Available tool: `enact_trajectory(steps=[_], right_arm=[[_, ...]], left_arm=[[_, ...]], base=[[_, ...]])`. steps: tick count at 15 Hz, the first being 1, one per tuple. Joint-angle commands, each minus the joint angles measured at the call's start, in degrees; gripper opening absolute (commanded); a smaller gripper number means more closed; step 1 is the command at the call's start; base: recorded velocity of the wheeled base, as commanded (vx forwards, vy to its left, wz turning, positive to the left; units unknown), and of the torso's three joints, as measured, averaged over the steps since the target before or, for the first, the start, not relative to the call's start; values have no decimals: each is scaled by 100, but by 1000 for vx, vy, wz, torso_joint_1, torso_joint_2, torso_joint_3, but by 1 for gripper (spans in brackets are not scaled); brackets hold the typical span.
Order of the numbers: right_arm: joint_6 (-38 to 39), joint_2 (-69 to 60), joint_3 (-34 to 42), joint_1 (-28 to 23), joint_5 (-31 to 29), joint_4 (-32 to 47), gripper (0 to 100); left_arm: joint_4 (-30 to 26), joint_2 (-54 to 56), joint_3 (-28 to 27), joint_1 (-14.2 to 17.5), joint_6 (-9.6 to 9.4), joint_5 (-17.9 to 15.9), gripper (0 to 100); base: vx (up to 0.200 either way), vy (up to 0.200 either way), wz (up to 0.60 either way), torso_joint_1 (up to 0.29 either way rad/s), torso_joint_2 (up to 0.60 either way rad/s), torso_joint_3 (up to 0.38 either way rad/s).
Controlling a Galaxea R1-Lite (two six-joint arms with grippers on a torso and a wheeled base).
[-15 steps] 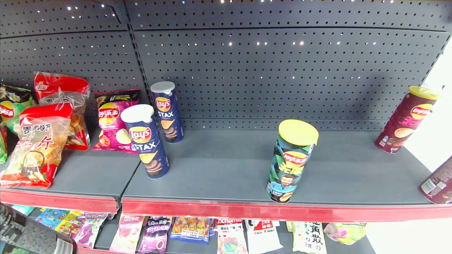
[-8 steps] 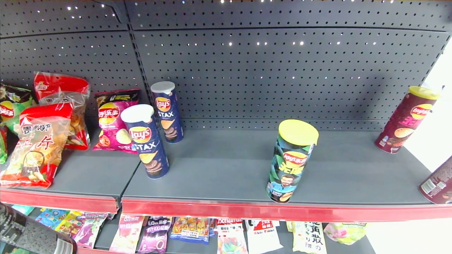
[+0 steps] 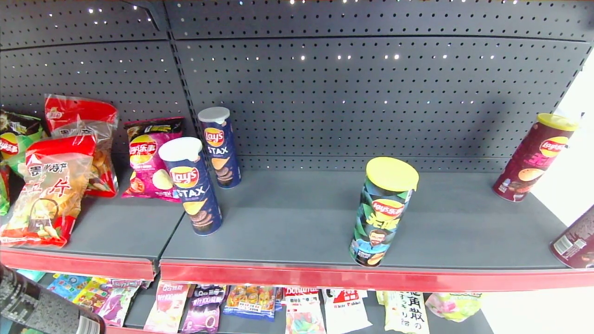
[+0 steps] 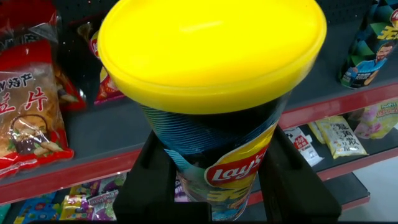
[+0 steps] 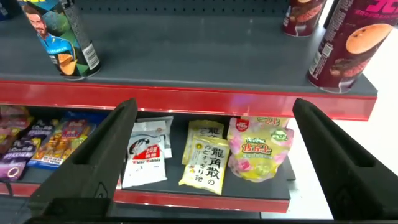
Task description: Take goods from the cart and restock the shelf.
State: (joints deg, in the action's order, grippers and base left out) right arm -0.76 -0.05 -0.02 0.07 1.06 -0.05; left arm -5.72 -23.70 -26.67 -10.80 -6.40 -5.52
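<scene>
Canister with a yellow lid (image 4: 214, 93) is pinched between the left gripper's (image 4: 219, 177) two black fingers, held low in front of the shelf (image 3: 301, 222). The right gripper (image 5: 214, 109) hangs empty, fingers spread wide, facing the shelf's red lip. To place it well, I'd raise the canister clear of that lip, keep it upright, carry it into the bare stretch between the blue cans (image 3: 190, 185) and the green can (image 3: 383, 211) — and set the base flat before releasing.

a shop aisle, shown by a grey pegboard-backed shelf (image 3: 301, 222) with red front rails (image 3: 325, 277), stocked with chip canisters (image 3: 383, 211) and snack bags (image 3: 51, 190).
</scene>
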Motion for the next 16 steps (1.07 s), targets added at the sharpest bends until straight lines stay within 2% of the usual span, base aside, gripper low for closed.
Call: enact_trajectory(steps=[1,3,12,16], right_arm=[[14,5,2,1,-1,5,100],[14,5,2,1,-1,5,100],[23,5,2,1,-1,5,100],[23,5,2,1,8,5,100]], left_arm=[[0,-21,4,-1,-2,7,0],[0,-30,4,-1,-2,7,0],[0,-144,-5,-1,-2,-1,0],[0,-179,-31,-1,-2,-1,0]], base=[[0,0,0,0,0,0],[0,0,0,0,0,0],[0,0,-600,3,4,3],[0,0,0,0,0,0]])
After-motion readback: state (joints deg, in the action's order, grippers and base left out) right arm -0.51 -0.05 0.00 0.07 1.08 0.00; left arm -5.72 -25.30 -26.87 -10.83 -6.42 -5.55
